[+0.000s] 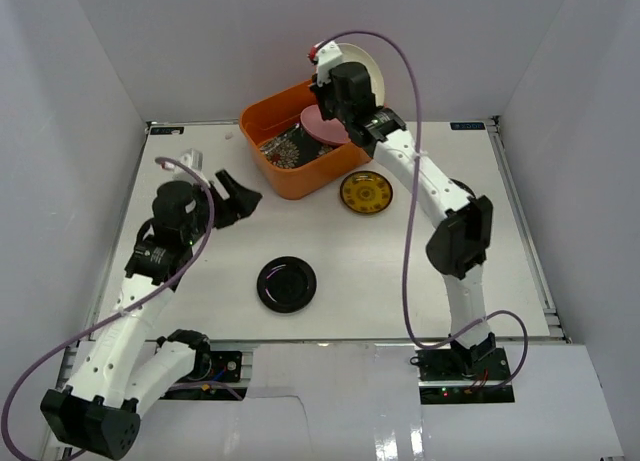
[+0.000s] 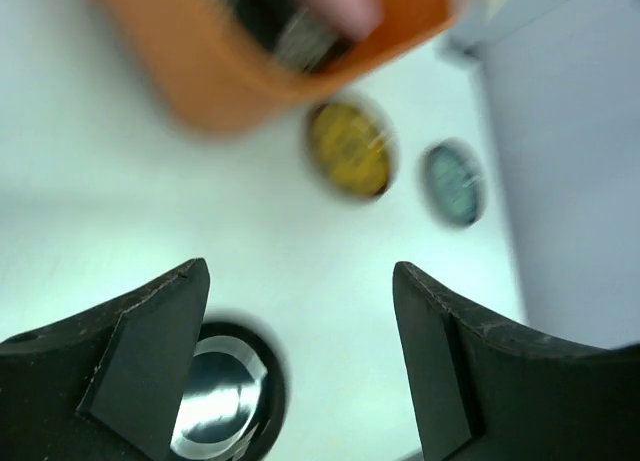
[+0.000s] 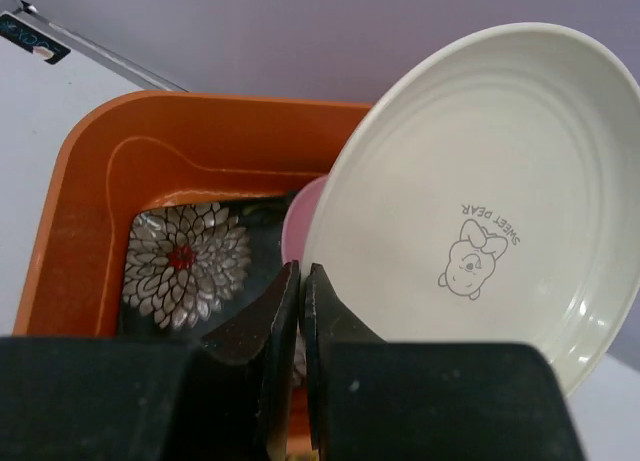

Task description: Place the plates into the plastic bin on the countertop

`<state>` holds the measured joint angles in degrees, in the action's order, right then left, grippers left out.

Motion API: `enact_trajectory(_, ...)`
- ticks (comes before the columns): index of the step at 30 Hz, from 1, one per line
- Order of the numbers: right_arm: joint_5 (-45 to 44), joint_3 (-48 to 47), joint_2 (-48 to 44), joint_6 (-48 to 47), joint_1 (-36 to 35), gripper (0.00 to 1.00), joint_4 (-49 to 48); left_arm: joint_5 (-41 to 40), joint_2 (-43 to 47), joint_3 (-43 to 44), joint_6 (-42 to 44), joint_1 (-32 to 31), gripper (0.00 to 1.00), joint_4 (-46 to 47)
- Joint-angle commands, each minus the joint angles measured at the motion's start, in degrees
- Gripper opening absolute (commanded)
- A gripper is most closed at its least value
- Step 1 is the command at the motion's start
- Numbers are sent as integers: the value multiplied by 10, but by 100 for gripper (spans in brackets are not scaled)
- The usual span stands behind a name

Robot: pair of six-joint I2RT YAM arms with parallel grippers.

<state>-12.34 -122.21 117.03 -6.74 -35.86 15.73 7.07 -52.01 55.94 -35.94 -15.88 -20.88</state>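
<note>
The orange plastic bin (image 1: 296, 177) stands at the back of the white countertop (image 1: 400, 271). In it lie the black plate with white flowers (image 3: 188, 257) and the pink plate (image 3: 299, 229). My right gripper (image 1: 337, 77) is shut on the rim of the cream plate (image 3: 480, 201) and holds it tilted above the bin (image 3: 95, 211); the gripper (image 3: 301, 281) shows its jaws pinched together. My left gripper (image 2: 300, 281) is open and empty, left of the bin (image 2: 215, 86). The yellow plate (image 1: 365, 193), glossy black plate (image 1: 287, 284) and teal-and-white plate (image 2: 453, 181) lie on the countertop. The plain teal plate is out of view.
White walls close the countertop on three sides. My left gripper (image 1: 238, 193) hovers between the bin's left corner and the black plate (image 2: 225, 391). The yellow plate (image 2: 350, 149) lies just in front of the bin. My right arm hides the teal-and-white plate from above.
</note>
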Motion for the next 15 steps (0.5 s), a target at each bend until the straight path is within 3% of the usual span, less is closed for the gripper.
enact_trajectory(1,48,-107,85,-92,-4,8,-17,-40,8,-119,-32,1,84,-139)
enact_trajectory(7,85,-101,153,-109,-4,8,-127,10,52,-231,-92,-3,81,-168)
enact_trajectory(10,69,-116,172,-102,-5,46,-122,37,34,-238,-87,-6,81,-156)
enact_trajectory(11,71,-106,152,-95,-5,65,-129,30,27,-239,-87,-7,81,-155)
enact_trajectory(13,72,-42,112,-82,-4,76,-166,36,1,-242,-81,-10,81,-140)
enact_trajectory(15,65,-3,45,-73,-4,77,-177,38,-18,-249,-79,-19,81,-129)
